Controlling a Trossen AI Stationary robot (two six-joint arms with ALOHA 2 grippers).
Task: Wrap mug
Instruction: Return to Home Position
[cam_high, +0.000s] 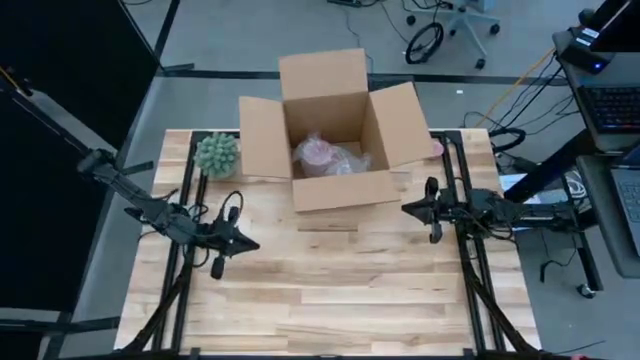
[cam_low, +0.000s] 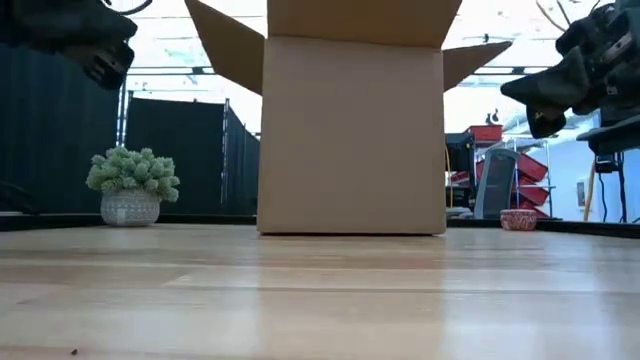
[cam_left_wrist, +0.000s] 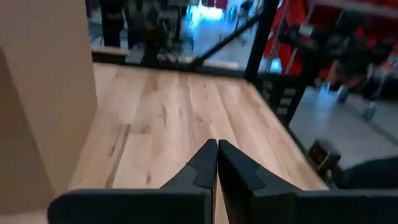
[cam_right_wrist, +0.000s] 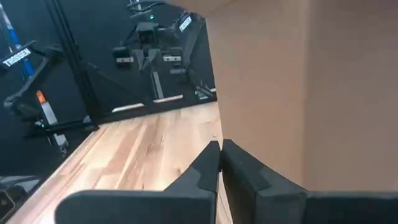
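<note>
The left hand and right hand hang clenched above the bench. Inside the box, a pink wrapped mug shows; bubble wrap blurs the rest.

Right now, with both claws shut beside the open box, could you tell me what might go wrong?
The right claw, shut, sits close to the front corner of the cardboard box; a sideways swing might nudge the box. The potted plant stands near the left arm, so its elbow could clip it. The left claw is shut, farther from the box.
</note>
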